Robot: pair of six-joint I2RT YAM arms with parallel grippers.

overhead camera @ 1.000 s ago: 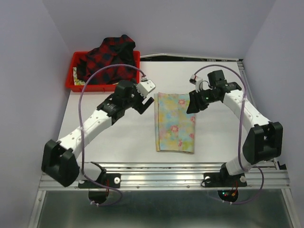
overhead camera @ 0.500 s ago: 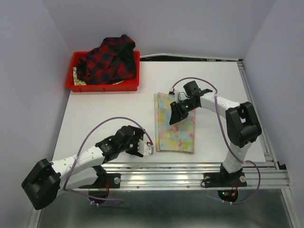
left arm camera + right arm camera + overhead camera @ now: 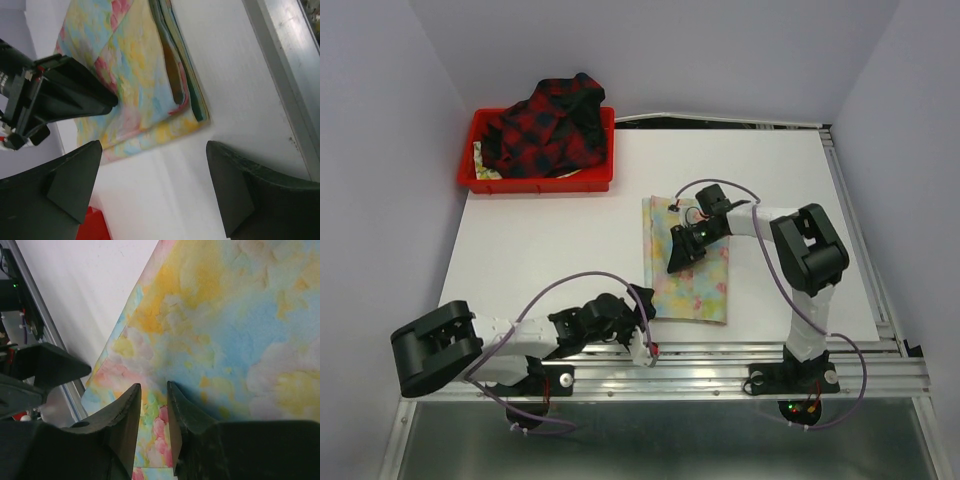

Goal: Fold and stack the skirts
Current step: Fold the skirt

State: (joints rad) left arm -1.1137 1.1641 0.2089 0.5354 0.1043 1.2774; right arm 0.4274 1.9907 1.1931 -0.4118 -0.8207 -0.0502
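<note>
Our left end effector [image 3: 152, 150] is released, fingers spread wide, low over the near edge of the worktop [image 3: 540, 250], just left of the folded floral skirt [image 3: 692, 290]. Our right end effector [image 3: 153, 386] is down on that skirt with its fingers nearly together; we cannot tell whether it pinches cloth. The plaid skirt [image 3: 545, 125] lies heaped in the red tray [image 3: 535, 183], far left.

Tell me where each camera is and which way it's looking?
Top external: high behind the robot, looking down at the table; left arm and right arm show.
Left wrist: rides the left arm, facing the floral skirt's near corner; left gripper shows, wide open.
Right wrist: rides the right arm, close above the floral skirt; right gripper shows, jaws nearly together.
Shared: every view sees the floral skirt.
</note>
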